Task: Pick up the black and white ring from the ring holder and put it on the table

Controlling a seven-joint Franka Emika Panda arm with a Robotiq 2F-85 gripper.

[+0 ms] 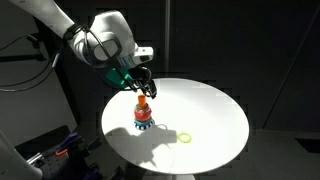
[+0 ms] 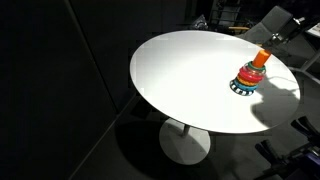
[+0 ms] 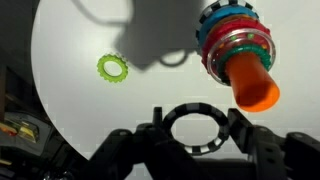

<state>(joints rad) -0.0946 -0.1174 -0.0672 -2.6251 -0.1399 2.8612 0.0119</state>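
The black and white ring (image 3: 193, 128) sits between my gripper's fingers in the wrist view, off the peg. My gripper (image 3: 193, 130) is shut on it, hovering just above the ring holder. The ring holder (image 3: 245, 55) is an orange peg with stacked coloured rings around it; it also shows in both exterior views (image 1: 143, 115) (image 2: 248, 76). In an exterior view my gripper (image 1: 145, 88) hangs right above the peg top. The white round table (image 1: 200, 110) (image 2: 185, 75) carries the holder.
A yellow-green ring (image 3: 112, 68) lies flat on the table, also seen in an exterior view (image 1: 187, 138). The table's edge falls off to dark surroundings. Coloured clutter (image 1: 55, 152) lies beside the table.
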